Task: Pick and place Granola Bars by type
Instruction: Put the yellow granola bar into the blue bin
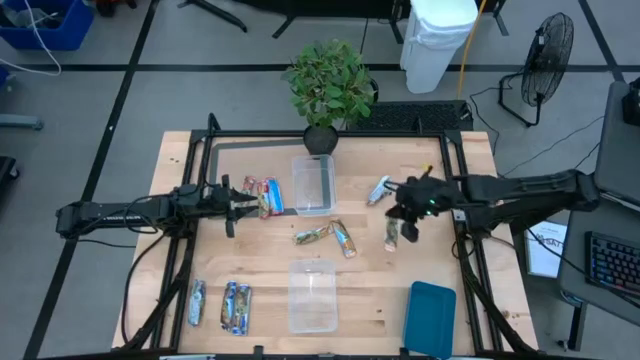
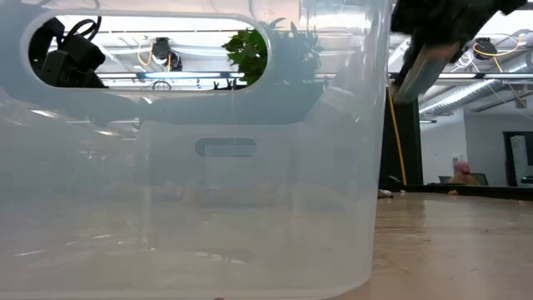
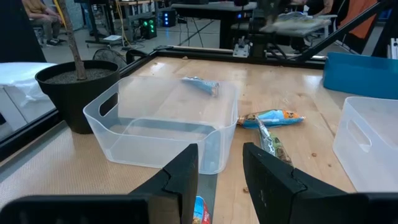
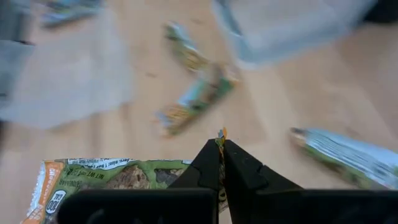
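While the left pincer (image 1: pixel 243 207) gapes beside three bars (image 1: pixel 265 196), the right pincer (image 1: pixel 402 226) clenches a green bar (image 1: pixel 391 235).

Wooden table (image 1: pixel 370 290) with bars, two tubs, a tray and a plant pot on it.

A clear tub (image 1: pixel 312 185) sits at the back centre beside the potted plant (image 1: pixel 321 137); a second tub (image 1: pixel 312 295) sits at the front centre, and a teal tray (image 1: pixel 431 318) lies at the front right corner. Three red and blue bars (image 1: pixel 264 196) lie just left of the back tub, under the left arm's fingers. A green bar (image 1: pixel 311 235) and a blue one (image 1: pixel 344 238) lie between the tubs, ends close together. A silvery bar (image 1: pixel 378 190) lies right of the back tub. Three blue-white bars (image 1: pixel 236 306) lie at the front left, one (image 1: pixel 197 302) a little apart from the touching pair.
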### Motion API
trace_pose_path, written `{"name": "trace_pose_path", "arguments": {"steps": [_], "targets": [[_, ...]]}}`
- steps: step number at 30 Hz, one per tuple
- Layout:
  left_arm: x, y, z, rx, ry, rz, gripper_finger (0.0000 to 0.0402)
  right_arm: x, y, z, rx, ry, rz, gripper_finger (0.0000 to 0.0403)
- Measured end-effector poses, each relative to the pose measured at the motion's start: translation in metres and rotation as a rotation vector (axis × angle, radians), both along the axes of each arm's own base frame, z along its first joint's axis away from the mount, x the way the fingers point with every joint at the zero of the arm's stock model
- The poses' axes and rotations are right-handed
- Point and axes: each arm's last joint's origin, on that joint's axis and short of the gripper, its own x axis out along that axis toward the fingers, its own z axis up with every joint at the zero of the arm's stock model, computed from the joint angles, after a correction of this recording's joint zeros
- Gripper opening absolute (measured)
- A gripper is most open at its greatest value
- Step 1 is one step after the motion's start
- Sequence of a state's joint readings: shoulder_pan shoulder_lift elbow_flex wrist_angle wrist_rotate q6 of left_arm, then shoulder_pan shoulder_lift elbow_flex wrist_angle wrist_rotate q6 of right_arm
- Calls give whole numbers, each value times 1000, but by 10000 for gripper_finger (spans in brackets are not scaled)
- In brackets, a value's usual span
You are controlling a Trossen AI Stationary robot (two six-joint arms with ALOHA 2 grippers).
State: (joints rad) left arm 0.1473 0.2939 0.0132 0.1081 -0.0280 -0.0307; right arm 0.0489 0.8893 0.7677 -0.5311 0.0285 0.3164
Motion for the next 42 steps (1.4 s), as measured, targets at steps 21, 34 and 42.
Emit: {"name": "trace_pose_path", "arguments": {"steps": [21, 34, 42], "targets": [[0, 0, 0, 0, 0, 0, 131, -32, 126, -5, 448, 99, 176, 0], [0, 0, 0, 0, 0, 0, 131, -22, 178, -46, 667, 355, 37, 0], [0, 0, 0, 0, 1, 0, 131, -28, 172, -59, 609, 512, -39, 0]]}}
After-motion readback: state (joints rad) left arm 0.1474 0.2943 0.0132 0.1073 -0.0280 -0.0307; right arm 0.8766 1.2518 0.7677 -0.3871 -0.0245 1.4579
